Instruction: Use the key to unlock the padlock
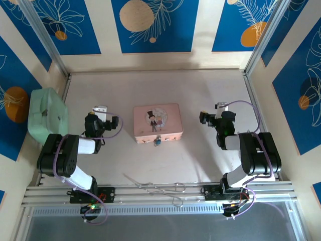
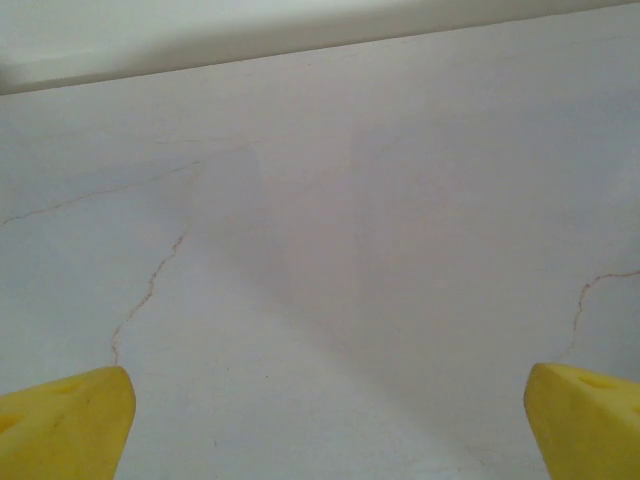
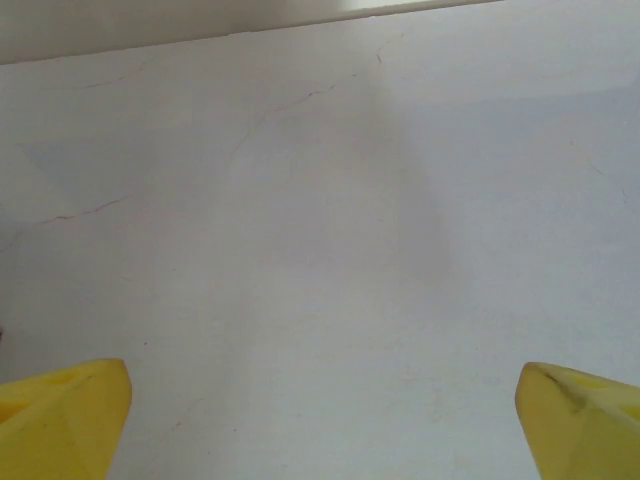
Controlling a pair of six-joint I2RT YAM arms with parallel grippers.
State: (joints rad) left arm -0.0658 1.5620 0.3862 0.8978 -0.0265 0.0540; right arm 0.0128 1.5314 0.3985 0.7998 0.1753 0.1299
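A tiny silvery padlock (image 1: 157, 141) with a bluish lower part hangs at the front edge of the pink box (image 1: 156, 122), mid-table. My left gripper (image 1: 100, 110) rests left of the box, well apart from it. Its yellow fingertips (image 2: 60, 425) stand wide apart over bare table, so the left gripper (image 2: 325, 430) is open and empty. My right gripper (image 1: 220, 107) sits right of the box, also apart from it. In the right wrist view the right gripper (image 3: 320, 425) is open, with yellow fingertips (image 3: 580, 420) at the frame corners and nothing between them. I cannot make out a key.
A pale green tub (image 1: 47, 113) stands at the left wall. Thin metal wire pieces (image 1: 155, 188) lie on the rail at the near edge between the arm bases. Walls close the table at the back and both sides.
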